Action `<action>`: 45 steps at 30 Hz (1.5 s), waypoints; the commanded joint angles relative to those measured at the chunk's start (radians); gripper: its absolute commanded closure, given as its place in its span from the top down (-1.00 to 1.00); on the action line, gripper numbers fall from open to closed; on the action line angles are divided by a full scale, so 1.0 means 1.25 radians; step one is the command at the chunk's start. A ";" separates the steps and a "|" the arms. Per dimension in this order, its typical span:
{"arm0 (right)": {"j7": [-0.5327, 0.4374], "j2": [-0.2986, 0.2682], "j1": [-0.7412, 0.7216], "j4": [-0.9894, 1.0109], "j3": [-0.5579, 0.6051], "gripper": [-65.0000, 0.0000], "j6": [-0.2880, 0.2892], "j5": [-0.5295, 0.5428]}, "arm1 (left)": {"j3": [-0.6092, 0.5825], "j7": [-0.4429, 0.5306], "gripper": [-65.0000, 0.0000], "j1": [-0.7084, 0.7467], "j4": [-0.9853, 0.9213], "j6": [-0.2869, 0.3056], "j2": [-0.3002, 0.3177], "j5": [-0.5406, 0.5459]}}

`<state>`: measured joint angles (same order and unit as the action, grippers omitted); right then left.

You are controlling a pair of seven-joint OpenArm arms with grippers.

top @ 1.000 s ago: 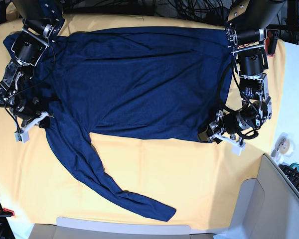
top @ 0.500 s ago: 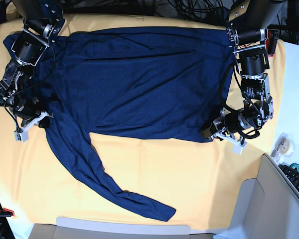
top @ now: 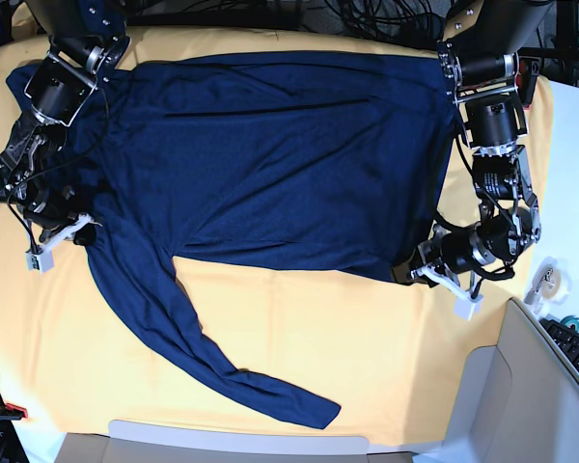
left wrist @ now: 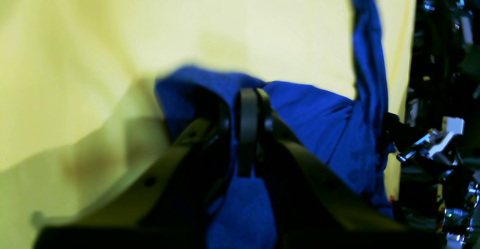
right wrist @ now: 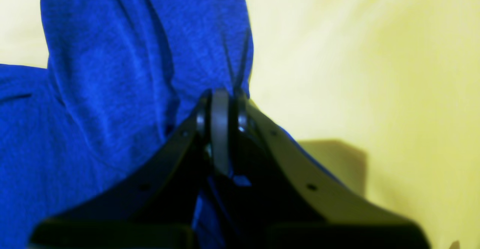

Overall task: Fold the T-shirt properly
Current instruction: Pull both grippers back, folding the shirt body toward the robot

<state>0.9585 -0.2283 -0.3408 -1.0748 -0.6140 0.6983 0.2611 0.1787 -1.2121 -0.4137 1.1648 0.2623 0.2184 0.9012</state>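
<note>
My left claw is pinched tight on the T-shirt. In my left wrist view, my two black fingers press together with soft blue cloth bunched between them. The cloth puffs up in a lumpy heap, and a long thin strip of it runs away over the smooth yellow table cloth.

In my right wrist view, my right claw is squeezed on the T-shirt too. The knit looks fuzzy and has deep rounded folds.

In the base view, the T-shirt lies spread flat and wide on the table cloth. One long sleeve trails down like a bent tail. My left claw grips the bottom corner. My right claw grips the cloth where the sleeve begins.
</note>
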 commanded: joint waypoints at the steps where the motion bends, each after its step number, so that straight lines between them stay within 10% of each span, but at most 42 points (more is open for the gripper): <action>1: 0.073 -0.008 0.016 -0.015 -0.013 -1.00 0.000 -0.050 | 0.006 -0.012 -0.97 -0.011 0.024 0.003 0.009 0.012; 45: 0.183 -0.032 0.211 -0.344 -0.112 -1.00 0.000 0.089 | 0.147 -0.120 -0.97 0.302 0.463 0.003 0.019 0.010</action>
<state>1.1988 -0.2455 -0.0719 -1.4857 -0.7437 0.6998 0.3679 0.3565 -1.3647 -0.0204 1.7218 0.2623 0.2268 0.9005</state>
